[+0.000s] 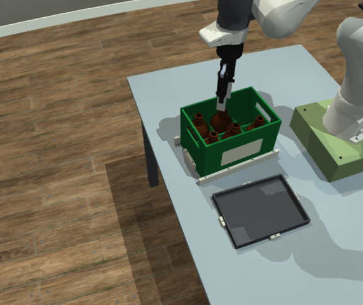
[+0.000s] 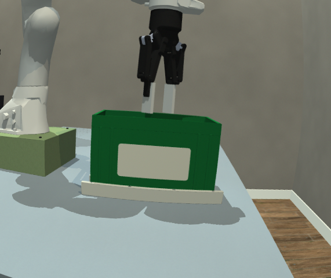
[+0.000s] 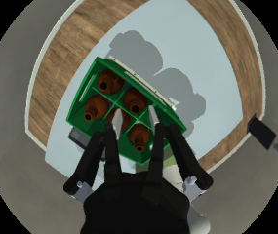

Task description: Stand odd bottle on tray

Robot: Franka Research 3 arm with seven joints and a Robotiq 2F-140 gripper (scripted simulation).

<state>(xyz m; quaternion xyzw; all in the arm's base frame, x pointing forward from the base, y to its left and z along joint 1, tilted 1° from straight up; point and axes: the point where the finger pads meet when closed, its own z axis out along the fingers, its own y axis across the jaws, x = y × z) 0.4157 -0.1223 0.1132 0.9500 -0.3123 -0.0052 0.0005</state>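
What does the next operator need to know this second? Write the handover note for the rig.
Gripper: partly open, nothing held; fingertips near the crate's rim height, by the middle bottle of the far row in the top view.
Crate: level, all five bottles in it.
Tray: flat, no bottle on it.
Done: no transfer.
Left: settle which neck is odd (the pictures don't show it), stand that bottle upright on the tray, leave four in the crate, keep crate and tray in place.
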